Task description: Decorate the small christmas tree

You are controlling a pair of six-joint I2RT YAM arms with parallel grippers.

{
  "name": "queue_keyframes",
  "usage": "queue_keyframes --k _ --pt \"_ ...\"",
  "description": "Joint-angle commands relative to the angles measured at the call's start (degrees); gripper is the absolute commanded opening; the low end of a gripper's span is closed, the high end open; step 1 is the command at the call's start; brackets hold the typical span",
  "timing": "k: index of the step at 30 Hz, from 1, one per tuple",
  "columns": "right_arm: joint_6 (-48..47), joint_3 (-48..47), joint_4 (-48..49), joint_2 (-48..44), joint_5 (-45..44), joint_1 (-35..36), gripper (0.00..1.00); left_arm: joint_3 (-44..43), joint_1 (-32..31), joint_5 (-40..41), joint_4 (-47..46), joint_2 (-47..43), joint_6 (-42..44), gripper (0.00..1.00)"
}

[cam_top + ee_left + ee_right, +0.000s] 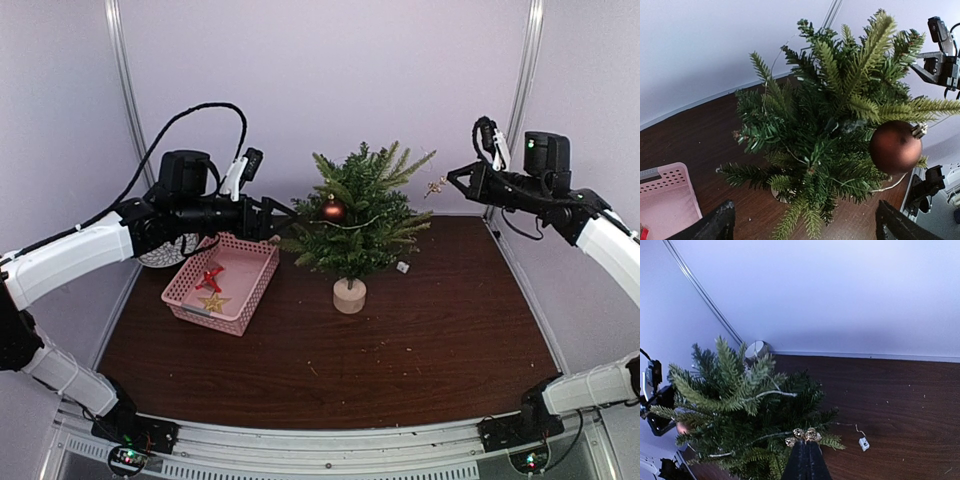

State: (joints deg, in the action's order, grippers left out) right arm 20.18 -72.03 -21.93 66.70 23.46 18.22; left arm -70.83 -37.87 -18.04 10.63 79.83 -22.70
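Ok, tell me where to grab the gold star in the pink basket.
Probably from straight above: the gold star lies flat on the floor of the pink basket, walls all round. Close the jaws across one narrow arm, not the whole body.

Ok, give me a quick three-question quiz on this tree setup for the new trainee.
1. True or false: the brown bauble hangs on the small christmas tree.
2. Which claw is shut on the small gold ornament? A: left claw. B: right claw.
3. What do the red ornament and the gold star lie in?

Key: 1 true. 2 B. 3 the pink basket.
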Motion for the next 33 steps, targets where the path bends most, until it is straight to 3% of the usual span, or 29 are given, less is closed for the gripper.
queue_keyframes --k 1,14,33 --pt "6.1 1.2 11.0 2.9 -0.3 -0.5 0.0 -2.1 0.4 -0.9 -2.6 0.7 0.5 0.97" --pt "10.3 3.6 18.2 9.1 2.4 0.3 0.0 -1.7 0.6 -0.1 -2.8 0.5 0.5 0.98" --pt "6.4 -1.2 6.2 13.1 3.4 3.2 0.0 -1.6 1.1 -1.0 -2.9 1.1 0.2 0.98"
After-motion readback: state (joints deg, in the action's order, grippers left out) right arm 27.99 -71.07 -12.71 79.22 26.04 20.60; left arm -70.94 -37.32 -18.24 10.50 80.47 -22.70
